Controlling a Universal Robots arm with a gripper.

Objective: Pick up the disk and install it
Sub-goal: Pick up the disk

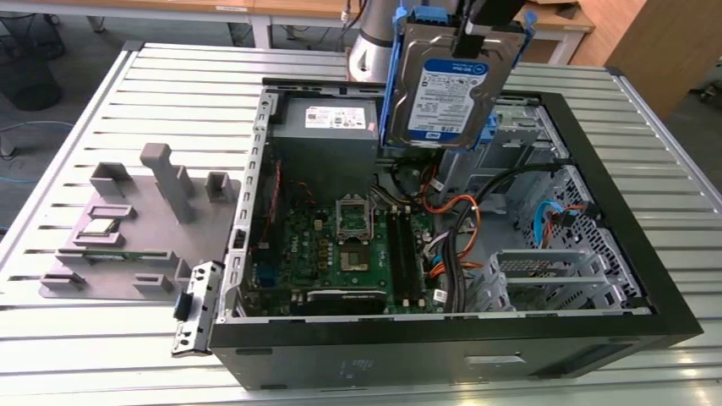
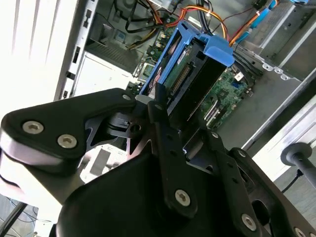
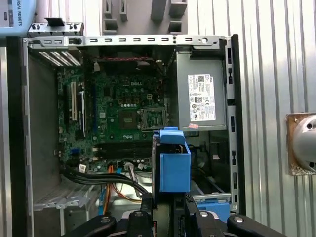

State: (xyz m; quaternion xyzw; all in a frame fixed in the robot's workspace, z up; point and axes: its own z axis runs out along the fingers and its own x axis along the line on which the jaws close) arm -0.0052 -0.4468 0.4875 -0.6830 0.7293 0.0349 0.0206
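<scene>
The gripper [image 1: 479, 34] squeezes the disk [image 1: 445, 93], high over the open case [image 1: 451, 342], at 12 o'clock in the exterior view.

A slatted metal table [image 1: 101, 364] carries an open computer case [image 1: 451, 359] lying on its side (open side up). Just beside it, toward the exterior view's left, sits a grey moulded fixture [image 1: 135, 220]. A small metal bracket [image 1: 194, 309] lies at the case's corner, seemingly touching it.
</scene>
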